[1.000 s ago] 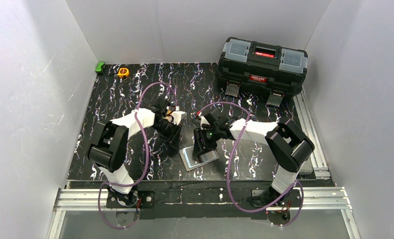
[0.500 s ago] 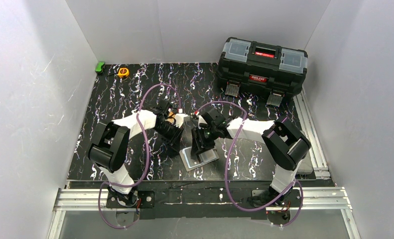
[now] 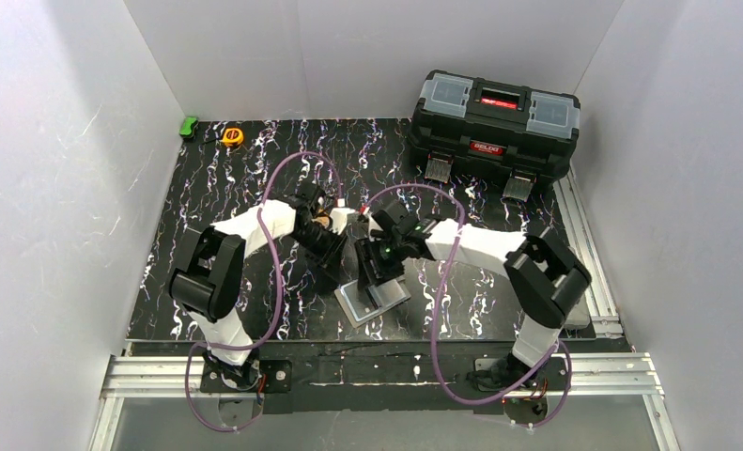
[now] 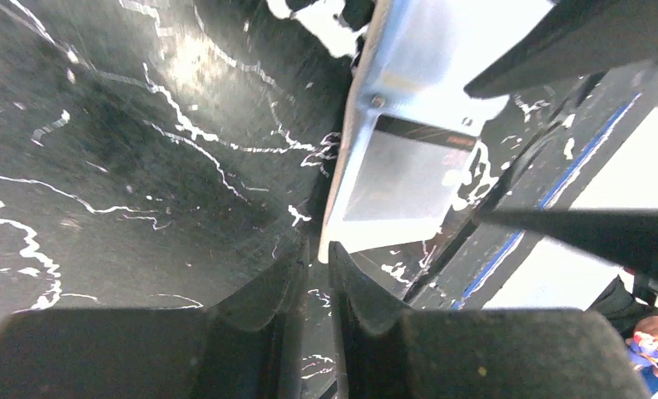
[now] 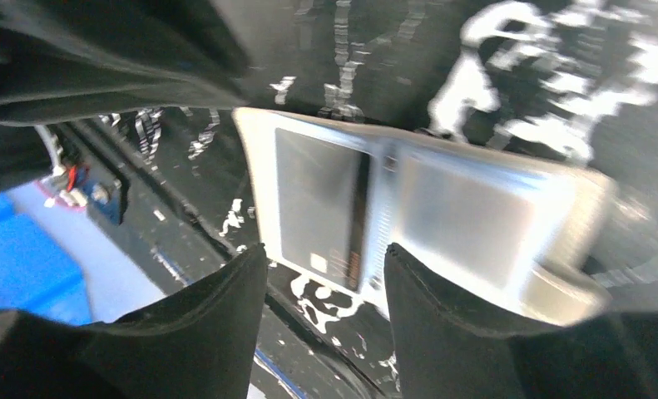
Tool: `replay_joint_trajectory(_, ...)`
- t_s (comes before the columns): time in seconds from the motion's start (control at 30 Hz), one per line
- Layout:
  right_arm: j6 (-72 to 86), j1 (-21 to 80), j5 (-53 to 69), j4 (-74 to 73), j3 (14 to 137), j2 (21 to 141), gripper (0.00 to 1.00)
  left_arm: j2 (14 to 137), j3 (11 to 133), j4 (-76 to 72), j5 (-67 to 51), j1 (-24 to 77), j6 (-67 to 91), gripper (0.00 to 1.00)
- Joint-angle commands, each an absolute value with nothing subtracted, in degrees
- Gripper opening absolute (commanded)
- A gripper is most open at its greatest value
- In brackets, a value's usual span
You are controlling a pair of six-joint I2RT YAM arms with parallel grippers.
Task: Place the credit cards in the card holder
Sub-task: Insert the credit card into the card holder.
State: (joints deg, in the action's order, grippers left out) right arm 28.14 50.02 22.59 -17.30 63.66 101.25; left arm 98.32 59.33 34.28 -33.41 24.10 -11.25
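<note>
Open taupe leather-like folding card holder (image 5: 467, 216) lay flat just beyond my right gripper (image 5: 325, 253), jaws wide, its long axis crossing them. My left gripper (image 4: 319, 248), jaws nearly together, met its corner; I could not tell whether it gripped.

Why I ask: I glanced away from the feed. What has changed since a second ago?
The right gripper rose a little over the holder, jaws open. The holder seems nudged slightly left. The left gripper stays at the holder's corner; nothing was taken or let go. The toolbox and tape measure are unmoved.
</note>
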Motion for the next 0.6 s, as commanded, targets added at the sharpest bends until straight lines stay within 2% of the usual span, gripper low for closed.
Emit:
replay_joint_trajectory(0.0,28.1,47.9,5.3,-26.4,63.3,93.0,0.62,97.7,67.9,45.4,-37.9,22.7,-15.0,0.15)
replay_joint_trajectory(0.13,28.9,46.1,-0.9,-28.9,59.2,90.0,0.62,97.8,71.7,50.2,-39.1,22.5,-16.2,0.15)
replay_joint_trajectory(0.3,28.3,42.5,-3.0,-29.1,55.1,88.2,0.60,96.5,67.8,47.7,-39.3,23.2,-14.9,0.16)
replay_joint_trajectory(0.57,28.0,41.2,3.9,-23.6,53.0,89.2,0.61,96.9,60.7,41.6,-42.0,25.4,-12.6,0.23)
